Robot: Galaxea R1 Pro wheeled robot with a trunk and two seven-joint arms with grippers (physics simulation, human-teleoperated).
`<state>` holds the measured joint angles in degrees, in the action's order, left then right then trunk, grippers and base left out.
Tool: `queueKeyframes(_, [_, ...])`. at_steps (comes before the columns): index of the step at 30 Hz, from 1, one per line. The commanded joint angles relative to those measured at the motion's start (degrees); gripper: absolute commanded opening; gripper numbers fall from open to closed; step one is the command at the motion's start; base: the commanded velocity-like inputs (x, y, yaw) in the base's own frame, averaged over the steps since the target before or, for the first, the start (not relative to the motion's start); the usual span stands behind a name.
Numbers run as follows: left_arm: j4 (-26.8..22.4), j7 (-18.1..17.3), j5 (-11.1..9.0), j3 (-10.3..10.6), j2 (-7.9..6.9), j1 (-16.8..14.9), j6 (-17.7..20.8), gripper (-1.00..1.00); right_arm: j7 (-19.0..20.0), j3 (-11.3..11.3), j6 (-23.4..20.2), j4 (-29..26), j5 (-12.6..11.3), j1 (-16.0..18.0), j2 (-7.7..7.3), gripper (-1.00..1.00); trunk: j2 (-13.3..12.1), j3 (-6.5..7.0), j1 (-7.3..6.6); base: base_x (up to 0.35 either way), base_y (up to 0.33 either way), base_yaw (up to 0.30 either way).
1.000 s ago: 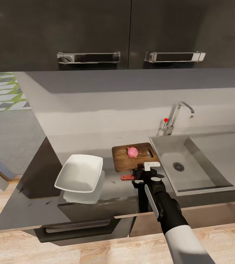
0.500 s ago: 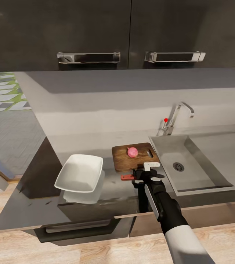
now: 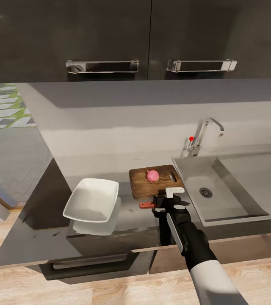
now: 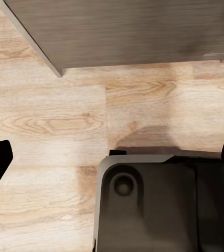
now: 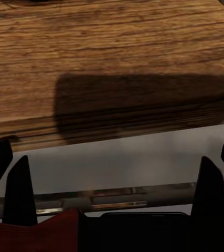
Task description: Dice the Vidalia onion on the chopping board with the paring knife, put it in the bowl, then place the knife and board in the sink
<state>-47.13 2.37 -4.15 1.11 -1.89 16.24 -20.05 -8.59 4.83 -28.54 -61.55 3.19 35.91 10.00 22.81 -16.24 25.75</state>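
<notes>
The pink Vidalia onion (image 3: pixel 153 175) lies on the dark wooden chopping board (image 3: pixel 146 186), left of the steel sink (image 3: pixel 233 169). The paring knife (image 3: pixel 147 204) shows its red handle on the countertop (image 3: pixel 131 220), just in front of the board. My right gripper (image 3: pixel 164 199) hovers low over the knife, open. In the right wrist view the red handle (image 5: pixel 35 231) and the dark blade (image 5: pixel 138 218) lie across between the spread fingers (image 5: pixel 20 189), with the board's edge (image 5: pixel 112 105) beyond. The white bowl (image 3: pixel 92 200) stands left of the board. My left gripper (image 4: pixel 112 157) hangs open over the floor.
A chrome tap (image 3: pixel 203 133) with a red knob stands behind the sink. Dark wall cabinets (image 3: pixel 110 38) with steel handles hang above. The countertop's front edge (image 3: pixel 110 253) runs beneath my right arm. The wooden floor (image 4: pixel 49 121) and my dark base (image 4: pixel 159 205) are below the left gripper.
</notes>
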Motion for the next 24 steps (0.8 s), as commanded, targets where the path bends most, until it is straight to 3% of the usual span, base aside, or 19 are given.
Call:
queueKeyframes(1, [-0.07, 0.11, -0.42, 0.12, -0.04, 0.02, -0.08, 1.0, -0.17, 0.1, -0.41, -0.06, 0.33, 0.04, 0.0, 1.0, 0.11, -0.13, 0.03, 0.0, 0.0, 0.0])
queueKeyframes(24, [-0.01, 0.1, -0.46, 0.12, -0.04, 0.02, -0.08, 1.0, -0.2, 0.1, -0.38, -0.06, 0.24, 0.04, 0.0, 1.0, 0.11, -0.99, 0.03, 0.0, 0.0, 0.0])
